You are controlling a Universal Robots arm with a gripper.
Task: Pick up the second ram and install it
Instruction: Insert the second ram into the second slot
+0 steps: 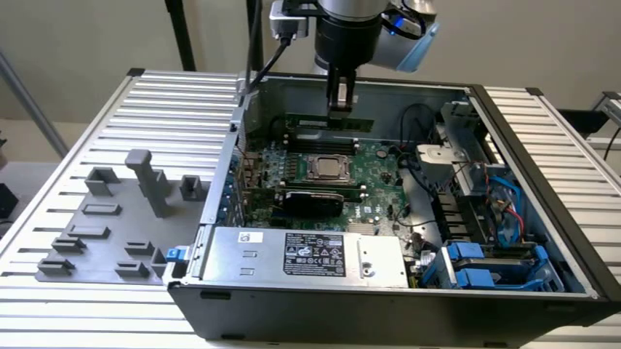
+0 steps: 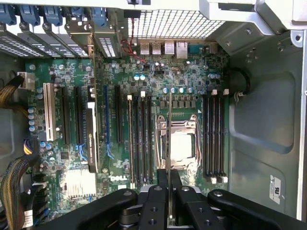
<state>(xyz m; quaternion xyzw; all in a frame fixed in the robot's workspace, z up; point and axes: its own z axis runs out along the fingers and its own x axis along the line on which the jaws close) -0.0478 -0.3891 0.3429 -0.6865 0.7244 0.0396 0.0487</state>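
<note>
My gripper (image 1: 339,109) hangs inside the open computer case, near its far wall, shut on the second ram (image 1: 332,122). This is a thin green stick held level above the green motherboard (image 1: 374,163). In the wrist view the ram (image 2: 170,129) shows edge-on as a thin line running out from between the black fingers (image 2: 162,184) of the gripper (image 2: 169,178). It lies over the edge of the metal CPU socket (image 2: 181,146), between a bank of long black slots (image 2: 141,139) and another bank (image 2: 215,139). It is not seated in any slot.
A grey holder plate with upright blocks (image 1: 107,225) lies on the slatted table at the exterior view's left. Inside the case (image 1: 543,182) are a silver power supply (image 1: 310,254), blue drive carriers (image 1: 495,265), cable bundles (image 2: 12,177) and expansion slots (image 2: 91,129).
</note>
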